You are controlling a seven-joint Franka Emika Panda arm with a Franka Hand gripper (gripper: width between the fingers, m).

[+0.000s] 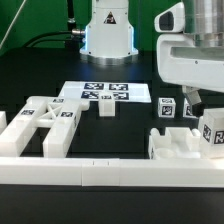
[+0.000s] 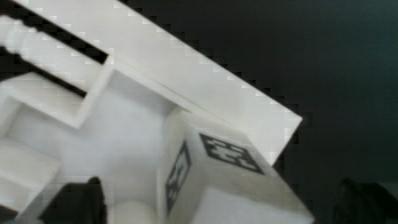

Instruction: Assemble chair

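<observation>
Chair parts | tagged block (image 1: 212, 130) sat at frame's right edge | gripper (image 2: 222, 204) straddled it, jaws spread wide, released | notched block (image 1: 175, 146) lower right | X-frame (image 1: 45, 122) lower left | peg (image 1: 107, 108) centre | marker board (image 1: 105, 91) lay behind it.

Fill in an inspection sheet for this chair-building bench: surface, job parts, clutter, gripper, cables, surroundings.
Surface: black table, white rail along its front.
Job's things: cross-braced frame, notched block, cube peg, tagged block.
Clutter: nothing seen.
Grippers: gripper open, fingers either side of the tagged block.
Cables: several dark cables, it seems, behind the frame.
Surroundings: marker board on the table; robot base behind.
</observation>
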